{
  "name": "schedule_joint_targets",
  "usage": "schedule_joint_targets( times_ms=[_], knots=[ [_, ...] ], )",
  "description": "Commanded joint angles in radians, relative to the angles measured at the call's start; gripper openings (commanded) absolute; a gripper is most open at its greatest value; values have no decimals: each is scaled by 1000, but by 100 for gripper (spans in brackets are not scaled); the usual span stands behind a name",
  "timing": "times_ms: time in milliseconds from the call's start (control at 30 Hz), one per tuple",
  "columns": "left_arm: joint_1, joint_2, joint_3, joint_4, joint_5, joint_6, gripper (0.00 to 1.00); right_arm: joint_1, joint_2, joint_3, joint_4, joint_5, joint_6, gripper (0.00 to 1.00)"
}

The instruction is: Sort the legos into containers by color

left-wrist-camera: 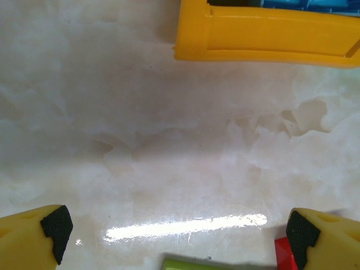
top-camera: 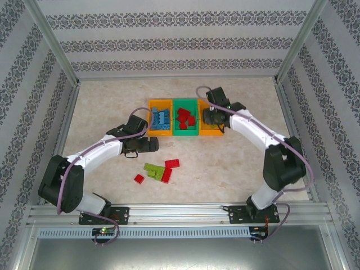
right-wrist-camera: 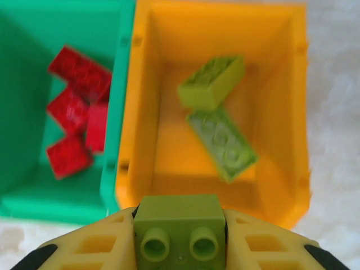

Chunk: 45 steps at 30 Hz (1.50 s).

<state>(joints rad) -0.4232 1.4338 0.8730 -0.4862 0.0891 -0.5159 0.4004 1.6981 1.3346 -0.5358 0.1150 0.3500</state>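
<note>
Right hand [right-wrist-camera: 180,253] pinches a light green brick [right-wrist-camera: 179,222] directly above the right orange bin [right-wrist-camera: 284,112], so it likely just drops. Left hand [left-wrist-camera: 177,233] is spread; loose legos [top-camera: 159,170] lie nearer it, toward the tabletop's near edge.

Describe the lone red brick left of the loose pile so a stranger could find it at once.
On the table, between the row of three bins and the arm bases, lies a loose pile of green and red bricks. The small red brick sits at its left end. The other red bricks are larger and lie right of the green ones.
</note>
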Motion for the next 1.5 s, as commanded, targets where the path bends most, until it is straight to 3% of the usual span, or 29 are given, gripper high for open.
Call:
schedule_joint_targets(
  times_ms=[0,233,533,733,1033,1467],
  knots=[
    [2,-33,-25,-2,47,46,100,-34,131,129,-77,-6,15,35],
    [-97,-12,8,13,95,261,100,-64,309,314,-179,2,18,40],
    [-221,124,151,-93,93,580,100,-77,333,317,-182,-4,31,48],
    [-278,204,217,-147,100,755,97,-78,283,269,-155,-19,43,59],
    [-359,283,245,-180,63,901,95,-87,196,213,-132,-45,43,67],
    [-371,417,318,-205,54,940,88,-126,39,78,-86,-81,66,72]
  ],
)
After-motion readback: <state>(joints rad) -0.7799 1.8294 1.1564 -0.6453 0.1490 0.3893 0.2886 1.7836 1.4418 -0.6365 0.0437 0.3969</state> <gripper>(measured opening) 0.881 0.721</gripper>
